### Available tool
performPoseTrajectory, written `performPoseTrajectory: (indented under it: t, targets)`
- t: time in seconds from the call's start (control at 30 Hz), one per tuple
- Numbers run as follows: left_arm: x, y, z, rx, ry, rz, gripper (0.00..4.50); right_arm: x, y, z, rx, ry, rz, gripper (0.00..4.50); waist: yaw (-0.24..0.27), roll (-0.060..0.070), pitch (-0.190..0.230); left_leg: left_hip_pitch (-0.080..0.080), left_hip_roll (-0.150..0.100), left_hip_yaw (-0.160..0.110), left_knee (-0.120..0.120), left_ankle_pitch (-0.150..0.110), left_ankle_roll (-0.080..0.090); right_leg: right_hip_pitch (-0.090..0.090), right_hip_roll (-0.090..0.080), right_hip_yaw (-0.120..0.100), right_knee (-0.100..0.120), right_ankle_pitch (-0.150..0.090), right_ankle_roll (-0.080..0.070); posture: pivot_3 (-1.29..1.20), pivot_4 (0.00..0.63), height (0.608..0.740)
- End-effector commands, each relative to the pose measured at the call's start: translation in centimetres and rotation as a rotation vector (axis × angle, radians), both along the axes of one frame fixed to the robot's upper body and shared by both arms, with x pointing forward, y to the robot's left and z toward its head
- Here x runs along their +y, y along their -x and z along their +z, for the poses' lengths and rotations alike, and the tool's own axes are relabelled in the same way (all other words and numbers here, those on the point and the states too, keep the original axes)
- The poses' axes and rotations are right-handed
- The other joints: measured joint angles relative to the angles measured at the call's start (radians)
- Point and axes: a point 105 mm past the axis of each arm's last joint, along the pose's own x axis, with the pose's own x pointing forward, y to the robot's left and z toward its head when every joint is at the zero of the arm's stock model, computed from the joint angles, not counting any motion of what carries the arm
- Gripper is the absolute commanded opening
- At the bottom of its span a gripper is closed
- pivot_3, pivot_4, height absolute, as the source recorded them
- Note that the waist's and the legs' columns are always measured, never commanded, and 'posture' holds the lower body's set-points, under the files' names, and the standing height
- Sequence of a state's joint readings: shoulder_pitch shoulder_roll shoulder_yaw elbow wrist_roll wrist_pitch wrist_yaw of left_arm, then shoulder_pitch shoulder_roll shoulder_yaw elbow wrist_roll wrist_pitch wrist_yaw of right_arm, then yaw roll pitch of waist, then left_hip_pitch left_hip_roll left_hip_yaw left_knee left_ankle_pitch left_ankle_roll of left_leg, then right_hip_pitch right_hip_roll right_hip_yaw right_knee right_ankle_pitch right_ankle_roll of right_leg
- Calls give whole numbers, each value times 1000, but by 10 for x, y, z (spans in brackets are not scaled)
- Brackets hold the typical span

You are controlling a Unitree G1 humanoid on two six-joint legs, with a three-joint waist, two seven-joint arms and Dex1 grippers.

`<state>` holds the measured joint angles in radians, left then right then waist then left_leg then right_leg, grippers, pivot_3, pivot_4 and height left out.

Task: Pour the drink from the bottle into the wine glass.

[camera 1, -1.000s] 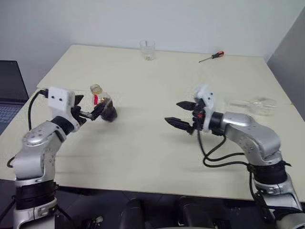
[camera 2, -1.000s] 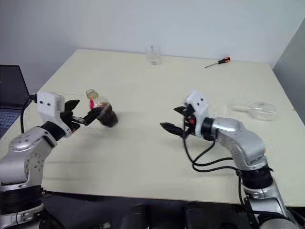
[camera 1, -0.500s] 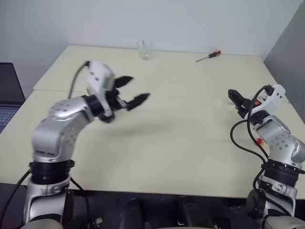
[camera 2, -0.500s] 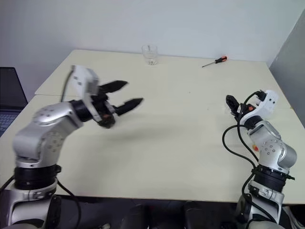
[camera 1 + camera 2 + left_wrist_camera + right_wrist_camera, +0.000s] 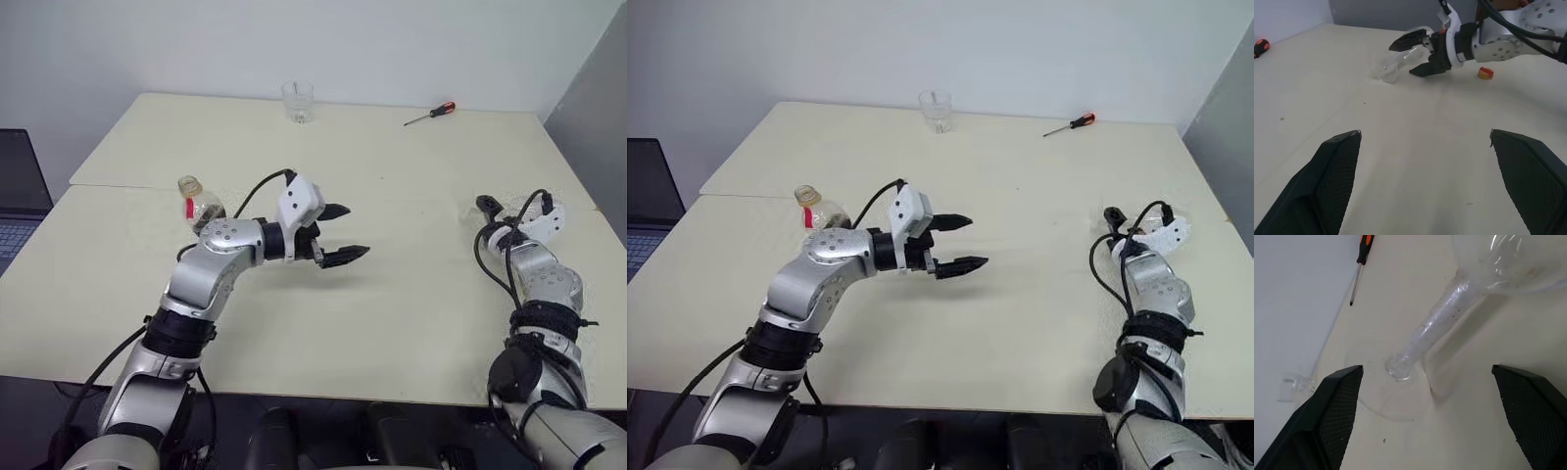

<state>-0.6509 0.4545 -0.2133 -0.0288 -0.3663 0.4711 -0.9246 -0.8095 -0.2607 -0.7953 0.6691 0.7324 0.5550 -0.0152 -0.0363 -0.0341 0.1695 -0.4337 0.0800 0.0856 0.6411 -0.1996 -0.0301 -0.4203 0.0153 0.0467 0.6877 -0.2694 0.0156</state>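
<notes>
A: Since a second ago both arms have swung. The left gripper has left the bottle and now sits mid-frame, pointing toward the right of the frame. The right gripper has gone from centre out to the right edge.

B: Bottle held?

A: No. It stands upright on the counter, left of centre, behind the left arm's elbow. Cap off, red label strip visible. The drink shows dark low in the body, mostly hidden by the arm.

B: Gripper states?

A: Left: jaws spread wide, nothing between them, hovering over bare counter. Right: also spread apart, empty.

B: Wine glass?

A: The wine glass lies on its side at the right of the counter. In the right wrist view the stem and round foot are straight ahead between the fingers, bowl toward the upper right of that frame. Not touched that I can see.

B: Other stuff?

A: Short tumbler at top centre of the frame, screwdriver upper right, well apart from both. A small red cap lies near the right arm in the left wrist view. Laptop at the left edge.
</notes>
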Motion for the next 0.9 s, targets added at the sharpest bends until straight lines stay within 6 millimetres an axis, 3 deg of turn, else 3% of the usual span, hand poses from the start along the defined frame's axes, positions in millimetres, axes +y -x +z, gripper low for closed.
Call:
performPoseTrajectory:
  t: [0.03,0.27,0.5,0.6,0.9]
  targets:
    - [-3,2,11,-63,3,-7,4484,-12,-6,6,-35,-48,-70,4500,-1,0,0,0,0,0,0,0,0,0,0,0,0,0,0,0,150,740]
    - [0,3,13,-70,-5,8,4484,-14,-15,-8,-2,-177,-141,4500,0,0,0,0,0,0,1,0,0,2,0,-1,-1,0,1,0,150,740]
    - [1,1,16,-80,-11,25,4484,-11,-24,-2,-30,-268,-205,4500,-7,0,0,1,0,-1,1,0,0,4,0,-1,-2,0,1,0,150,740]
    - [3,2,18,-80,-9,35,4500,-10,-25,-5,-11,-269,-229,3946,-11,0,0,1,0,-1,1,0,0,5,0,-2,-4,0,1,0,150,740]
    - [9,1,16,-73,-20,68,4500,-5,-26,-9,27,-275,-252,690,-16,0,0,1,0,-2,0,0,0,6,-1,-2,-6,0,1,0,150,740]
